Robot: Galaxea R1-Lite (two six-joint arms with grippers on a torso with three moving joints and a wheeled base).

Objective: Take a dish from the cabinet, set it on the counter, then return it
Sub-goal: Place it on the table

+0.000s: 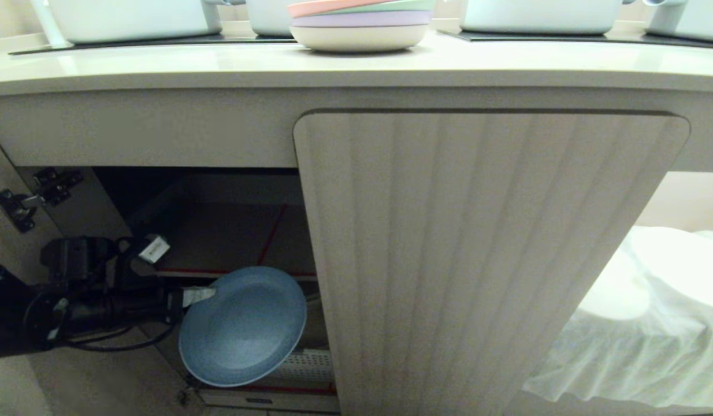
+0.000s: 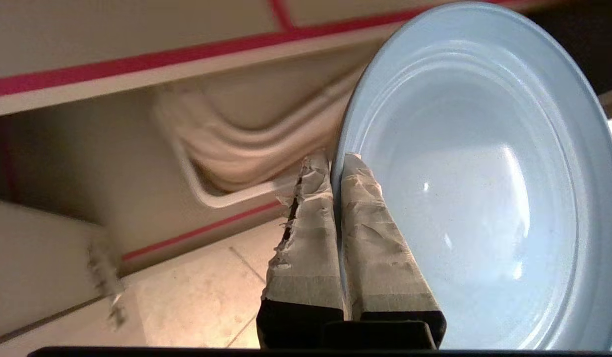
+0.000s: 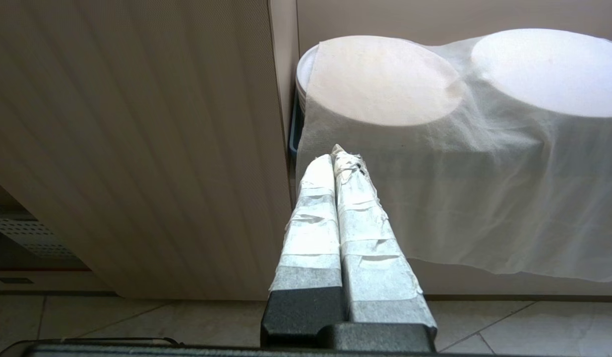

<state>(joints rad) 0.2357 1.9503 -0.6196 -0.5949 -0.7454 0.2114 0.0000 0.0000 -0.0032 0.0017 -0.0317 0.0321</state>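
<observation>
The blue dish (image 1: 244,326) hangs tilted in front of the open left side of the cabinet (image 1: 483,254), below its inner shelf. My left gripper (image 1: 201,296) reaches in from the left and is shut on the dish's left rim. In the left wrist view the taped fingers (image 2: 306,238) pinch the rim of the dish (image 2: 479,188) between them, one pad outside, one inside. The cream counter (image 1: 356,66) runs across the top. My right gripper (image 3: 338,156) is parked low, shut on nothing, pointing past the fluted door's edge.
A pink-topped stack of pastel plates (image 1: 361,23) and white containers (image 1: 131,17) stand on the counter. The closed fluted door (image 3: 132,148) sits right of the opening. White cloth (image 1: 651,323) covers round things at the right. A hinge (image 1: 21,205) marks the opening's left side.
</observation>
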